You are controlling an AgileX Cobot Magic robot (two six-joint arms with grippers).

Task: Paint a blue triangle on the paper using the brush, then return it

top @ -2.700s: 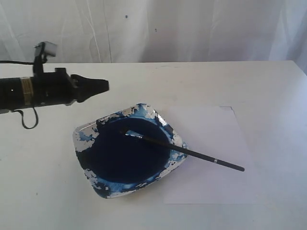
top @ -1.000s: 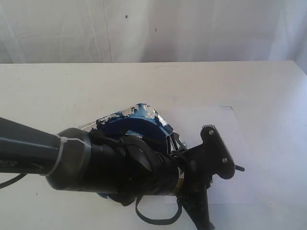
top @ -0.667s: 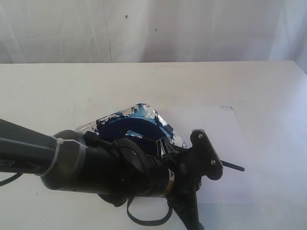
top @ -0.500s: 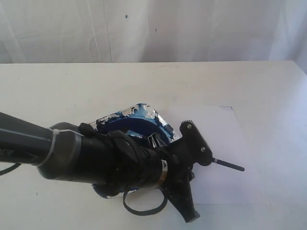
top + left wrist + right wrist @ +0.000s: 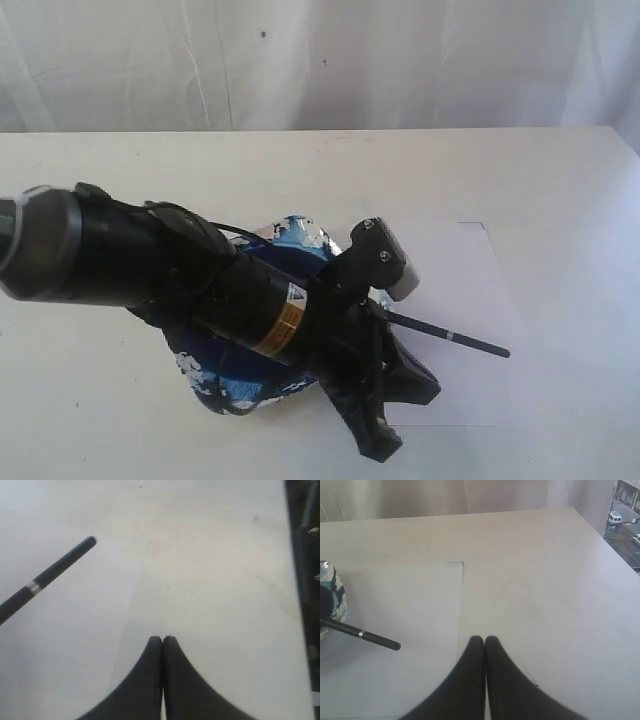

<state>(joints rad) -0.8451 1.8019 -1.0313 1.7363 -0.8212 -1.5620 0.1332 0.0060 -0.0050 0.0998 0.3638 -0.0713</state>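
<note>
The brush (image 5: 450, 337) lies with its black handle over the paper (image 5: 455, 275); its bristle end is hidden behind my left arm. The paper's visible part is plain white, and no blue triangle is in view. My left gripper (image 5: 380, 445) is shut and empty, hanging low by the paper's front edge, a short way from the brush handle's end (image 5: 50, 572). In its wrist view the gripper (image 5: 162, 639) sits just off the paper (image 5: 60, 645). My right gripper (image 5: 484, 639) is shut and empty beside the paper (image 5: 405, 600), with the brush (image 5: 365, 635) off to one side.
A blue-stained paint dish (image 5: 292, 235) sits left of the paper, mostly covered by my left arm (image 5: 200, 280). Its rim (image 5: 332, 597) shows in the right wrist view. White curtain hangs behind the table's far edge (image 5: 320, 130).
My left arm has swung from the far left across the dish, then turned its wrist and pulled back slightly. Its gripper now hangs by the paper's front edge. The brush has not moved.
</note>
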